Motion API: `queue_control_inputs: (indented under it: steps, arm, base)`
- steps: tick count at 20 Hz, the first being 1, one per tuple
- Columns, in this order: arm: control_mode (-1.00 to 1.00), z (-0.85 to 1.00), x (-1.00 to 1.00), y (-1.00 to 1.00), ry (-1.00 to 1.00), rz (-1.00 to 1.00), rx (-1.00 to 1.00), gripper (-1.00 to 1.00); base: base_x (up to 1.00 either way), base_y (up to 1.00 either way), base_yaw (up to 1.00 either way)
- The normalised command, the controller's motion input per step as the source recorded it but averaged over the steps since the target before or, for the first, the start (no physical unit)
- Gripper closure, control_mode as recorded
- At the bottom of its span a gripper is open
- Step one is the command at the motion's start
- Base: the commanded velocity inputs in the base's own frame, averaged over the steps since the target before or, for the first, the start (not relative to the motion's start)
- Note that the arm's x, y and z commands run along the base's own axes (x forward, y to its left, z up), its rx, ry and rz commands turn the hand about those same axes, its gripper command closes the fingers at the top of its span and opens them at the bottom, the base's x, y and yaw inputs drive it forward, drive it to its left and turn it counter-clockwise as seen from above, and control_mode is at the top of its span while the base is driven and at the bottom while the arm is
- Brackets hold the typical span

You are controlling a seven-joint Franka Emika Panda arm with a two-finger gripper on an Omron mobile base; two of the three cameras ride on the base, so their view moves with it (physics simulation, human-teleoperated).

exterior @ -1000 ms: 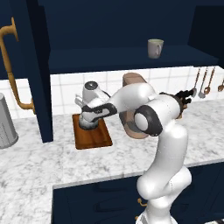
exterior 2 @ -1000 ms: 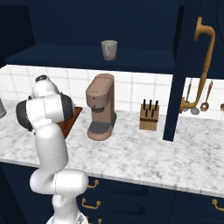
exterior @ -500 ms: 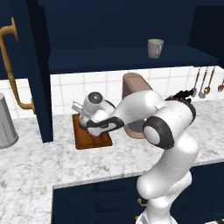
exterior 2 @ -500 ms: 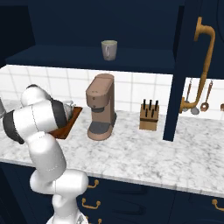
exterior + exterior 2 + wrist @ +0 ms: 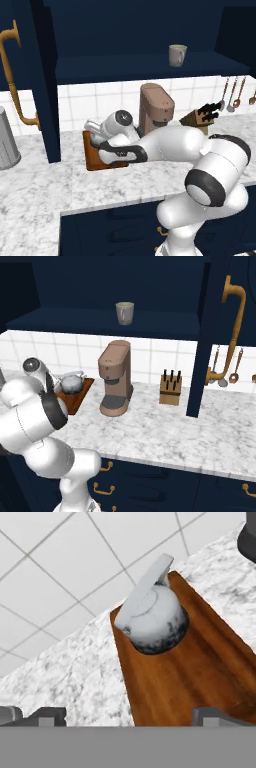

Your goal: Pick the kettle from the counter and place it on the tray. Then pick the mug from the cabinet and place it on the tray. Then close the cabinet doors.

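The silvery kettle (image 5: 155, 619) stands on the brown wooden tray (image 5: 195, 672), at the end nearest the tiled wall. My gripper (image 5: 130, 716) is open and drawn back from it, nothing between the fingertips (image 5: 47, 714). From the base cameras the kettle (image 5: 94, 127) (image 5: 72, 382) rests on the tray (image 5: 91, 156) (image 5: 82, 390) beside my low, folded arm. The pale mug (image 5: 176, 55) (image 5: 124, 312) sits on the shelf of the open cabinet (image 5: 125, 67). The cabinet doors (image 5: 42, 80) (image 5: 207, 331) stand open on either side.
A brown coffee machine (image 5: 156, 107) (image 5: 116, 378) stands right of the tray on the marbled counter (image 5: 165, 428). Beyond it are a knife block (image 5: 200, 117) (image 5: 170, 388) and hanging utensils (image 5: 232, 95). At the far left is a grey ribbed canister (image 5: 6, 141).
The arm has folded down lower over the counter and the hand has pulled back from the kettle. The kettle stays on the tray and the jaws stay open.
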Motion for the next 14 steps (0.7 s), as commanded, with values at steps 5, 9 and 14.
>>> queue_control_inputs:
  steps: [5, 9, 14]
  arm:
    - [-1.0, 0.67, -0.42, -0.27, 0.0, 0.06, -0.1, -1.0]
    - [-1.0, 0.63, -0.4, -0.27, 0.0, 0.06, -0.18, -1.0]
    - [-1.0, 0.67, -0.36, -0.2, 0.0, 0.03, -0.19, -1.0]
  base:
    - [0.0, 0.0, 0.0]
    - [0.0, 0.0, 0.0]
    - [0.0, 0.0, 0.0]
